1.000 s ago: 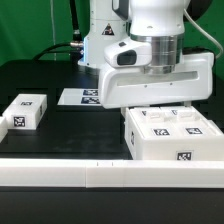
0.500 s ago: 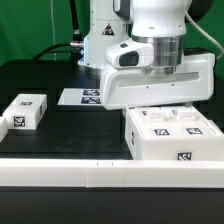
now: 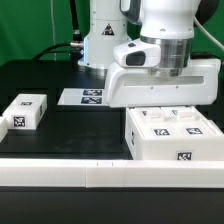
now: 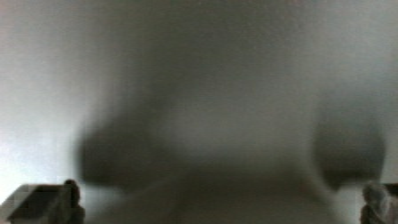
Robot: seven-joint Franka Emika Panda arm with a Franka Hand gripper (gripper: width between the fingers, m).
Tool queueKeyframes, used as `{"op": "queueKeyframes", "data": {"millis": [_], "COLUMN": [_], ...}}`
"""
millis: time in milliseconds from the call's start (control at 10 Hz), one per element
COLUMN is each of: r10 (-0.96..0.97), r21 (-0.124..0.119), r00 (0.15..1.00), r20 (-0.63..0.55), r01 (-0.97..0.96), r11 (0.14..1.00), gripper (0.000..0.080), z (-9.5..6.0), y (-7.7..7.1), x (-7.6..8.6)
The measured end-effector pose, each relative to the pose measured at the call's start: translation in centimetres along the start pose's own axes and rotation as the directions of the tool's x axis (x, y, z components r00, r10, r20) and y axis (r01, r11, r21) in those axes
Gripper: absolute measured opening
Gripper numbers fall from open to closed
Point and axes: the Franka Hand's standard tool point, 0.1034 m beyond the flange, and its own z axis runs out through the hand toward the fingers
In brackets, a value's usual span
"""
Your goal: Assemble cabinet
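On the cabinet (image 3: 150, 146) sit square black-and-white tags (image 3: 184, 156).

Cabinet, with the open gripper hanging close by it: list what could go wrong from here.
1. The gripper is open and very near the cabinet. The wrist view shows only a dark grey blur, so alignment cannot be checked there, and a finger might strike a wall on the way down.
2. Nothing visibly holds the cabinet on the black table, so an off-centre touch could slide or turn it.
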Motion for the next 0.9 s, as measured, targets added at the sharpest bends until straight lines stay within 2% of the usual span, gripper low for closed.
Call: {"op": "queueKeyframes", "data": {"millis": [300,400,600,700,800,900], "r10": [-0.029,-0.032,-0.034,-0.039,-0.043,-0.045], "r21": [0.0,0.0,0.0,0.001,0.001,0.001], "r00": [1.0,0.999,0.999,0.999,0.999,0.999], "r20": [-0.002,-0.006,-0.006,-0.005,-0.003,-0.002], "r01": [0.029,0.032,0.034,0.039,0.043,0.045], "r11": [1.0,0.999,0.999,0.999,0.999,0.999], "gripper": [0.0797,0.0688,0.0407,0.0225,0.0189,0.0064], "z": [-0.06,-0.18,-0.14,-0.1,-0.02,0.03], "y": [0.49,0.62,0.6,0.58,0.57,0.53], "x": [0.17,0.42,0.39,0.33,0.26,0.18]}}
